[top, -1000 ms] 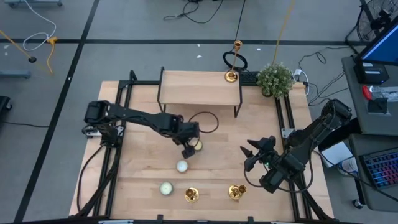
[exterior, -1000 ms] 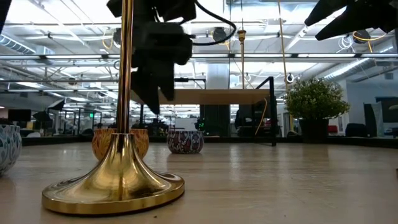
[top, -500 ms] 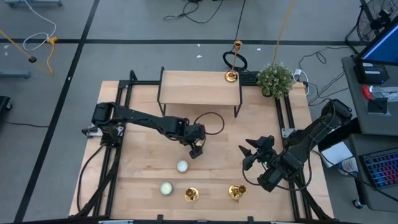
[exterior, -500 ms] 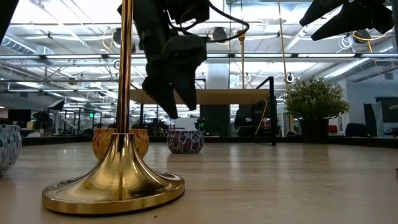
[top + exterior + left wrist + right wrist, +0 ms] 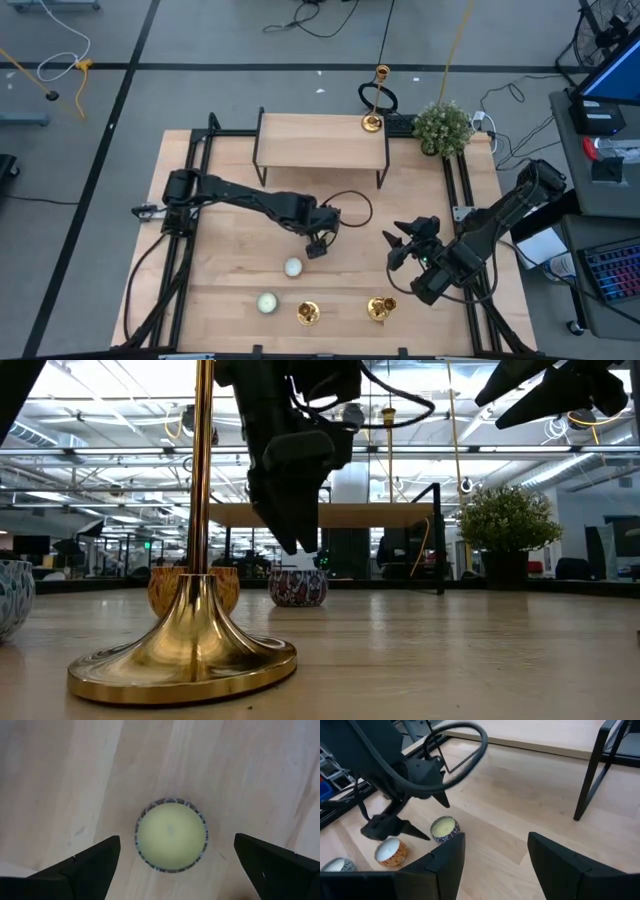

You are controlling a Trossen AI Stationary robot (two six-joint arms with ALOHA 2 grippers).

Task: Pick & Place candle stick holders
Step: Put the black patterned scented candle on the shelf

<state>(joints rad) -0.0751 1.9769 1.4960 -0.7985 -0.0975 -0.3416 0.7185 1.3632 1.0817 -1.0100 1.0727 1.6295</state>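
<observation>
Two gold candlestick holders (image 5: 308,313) (image 5: 378,308) stand on their round bases near the table's front edge; a third (image 5: 372,122) stands on the raised shelf's far right corner. One holder's base (image 5: 185,660) stands large at the low view's front left. My left gripper (image 5: 320,243) is open and points down over a yellowish candle (image 5: 171,835), its fingers (image 5: 90,865) on either side of the candle and above it, touching nothing. My right gripper (image 5: 398,245) is open and empty, in the air right of it; its wrist view shows the left gripper (image 5: 395,825) and the candle (image 5: 444,827).
A white candle (image 5: 292,267) and a greenish candle (image 5: 266,302) sit on the table in front of the left gripper. A wooden shelf on black legs (image 5: 320,140) stands at the back, a potted plant (image 5: 442,125) at the back right.
My left gripper has gone toward the table's right edge and a little down, and now stands over the yellowish candle, which has stayed in place. My right gripper has barely moved.
</observation>
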